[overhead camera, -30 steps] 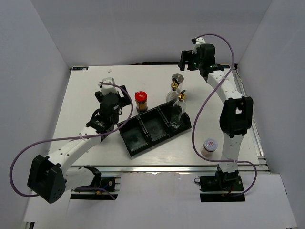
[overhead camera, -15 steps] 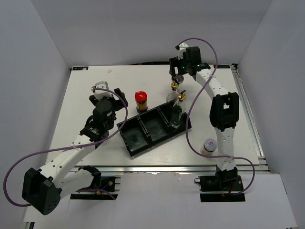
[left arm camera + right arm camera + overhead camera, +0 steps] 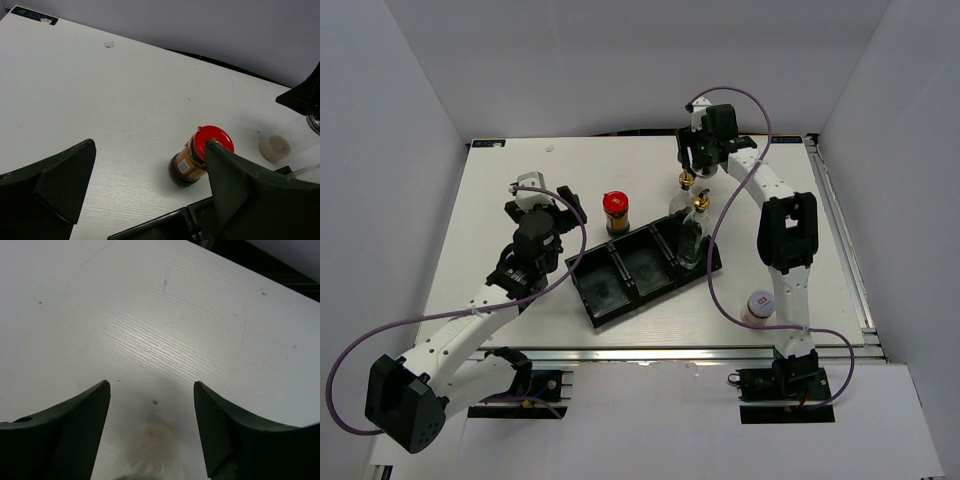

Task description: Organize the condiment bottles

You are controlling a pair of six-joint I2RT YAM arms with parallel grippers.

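The red-lidded brown jar (image 3: pixel 616 212) stands just behind the black tray (image 3: pixel 605 300). In the left wrist view this jar (image 3: pixel 190 162) is partly behind my right finger, and my left gripper (image 3: pixel 150 146) is open above the table with nothing in it. One gold-spouted glass bottle (image 3: pixel 691 240) stands in the tray's right compartment, another (image 3: pixel 680 200) just behind it. My right gripper (image 3: pixel 693 165) hovers at the back over a pale shaker (image 3: pixel 150 447), which shows blurred between its fingers; the jaws stand apart from it. A white-capped shaker (image 3: pixel 759 304) stands beside the right arm's base.
The tray's left and middle compartments (image 3: pixel 638 268) hold nothing. The right arm's purple cable (image 3: pixel 715 270) loops over the table right of the tray. A small scrap (image 3: pixel 109 44) lies on the far table. Walls enclose the table at the back and sides.
The right arm swung from the back right corner leftward over the back shaker, and its jaws have narrowed. The left arm shifted slightly left, still open.
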